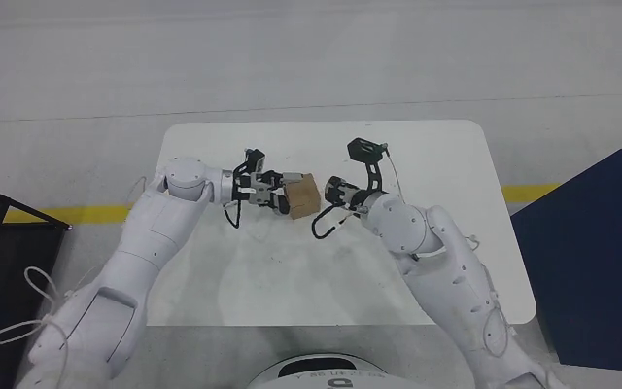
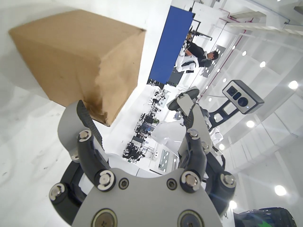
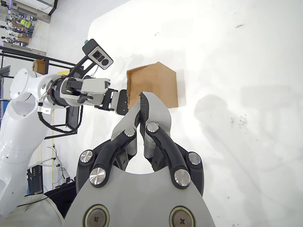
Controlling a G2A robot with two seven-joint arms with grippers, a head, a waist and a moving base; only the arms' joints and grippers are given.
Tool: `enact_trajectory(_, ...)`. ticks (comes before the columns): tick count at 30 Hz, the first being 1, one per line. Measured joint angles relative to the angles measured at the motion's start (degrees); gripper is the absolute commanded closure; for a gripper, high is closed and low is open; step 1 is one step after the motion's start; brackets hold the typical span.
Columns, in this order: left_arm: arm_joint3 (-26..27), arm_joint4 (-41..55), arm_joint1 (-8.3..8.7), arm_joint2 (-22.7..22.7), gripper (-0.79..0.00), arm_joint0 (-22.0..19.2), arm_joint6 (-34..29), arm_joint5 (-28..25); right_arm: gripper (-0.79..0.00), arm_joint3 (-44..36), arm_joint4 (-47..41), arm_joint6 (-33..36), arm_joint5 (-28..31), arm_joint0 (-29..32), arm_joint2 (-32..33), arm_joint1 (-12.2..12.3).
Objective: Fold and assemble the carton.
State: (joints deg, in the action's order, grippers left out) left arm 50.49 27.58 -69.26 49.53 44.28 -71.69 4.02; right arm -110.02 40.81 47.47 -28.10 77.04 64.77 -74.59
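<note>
Flanking your small brown cardboard carton (image 1: pixel 303 194) on the white tabletop (image 1: pixel 437 165), left gripper (image 2: pixel 137 105) fingers (image 2: pixel 84 116) are released, right gripper (image 3: pixel 142 95) fingers (image 3: pixel 155 109) clenched.

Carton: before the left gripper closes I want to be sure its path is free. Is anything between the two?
Nothing visible is. The open left gripper is right at the carton's crumpled corner, with no object in the gap. The shut right gripper sits on the carton's far side, not between them.
</note>
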Motion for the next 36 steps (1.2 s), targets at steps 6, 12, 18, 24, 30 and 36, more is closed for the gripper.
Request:
enact_trajectory(6, -5.2, 6.5, -3.34, -3.6, -0.785, -3.5, -3.5, -2.8, 0.0, -2.9, 0.1, 0.8, -1.2, 6.1, 4.9, 1.0)
enact_trajectory(12, -13.3, 12.0, -3.11, -0.3, -0.785, -4.2, -8.6, -7.6, 0.0, 5.5, -1.1, -2.6, -4.5, 3.7, 2.7, 0.3)
enact_trajectory(18, -17.6, 11.9, -0.09, 5.4, -0.785, -3.0, -9.4, -10.7, 0.0, 12.3, -5.2, -4.3, -6.7, -1.2, -2.3, -1.2)
enact_trajectory(24, -15.8, 9.3, 2.12, 8.8, -0.785, -1.4, -5.7, -10.8, 0.0, 15.2, -12.7, -5.6, -7.9, -4.7, -4.9, -2.7)
enact_trajectory(30, -12.5, 2.5, 2.82, 8.5, -0.785, -1.3, 1.7, -9.9, 0.0, 15.5, -11.9, -9.6, -11.1, -4.5, -4.5, -2.8)
enact_trajectory(36, -9.1, -1.1, 1.16, 5.4, -0.785, -2.5, 9.4, -10.7, 0.0, 7.9, -11.4, -12.5, -13.5, 0.9, 0.6, -1.8)
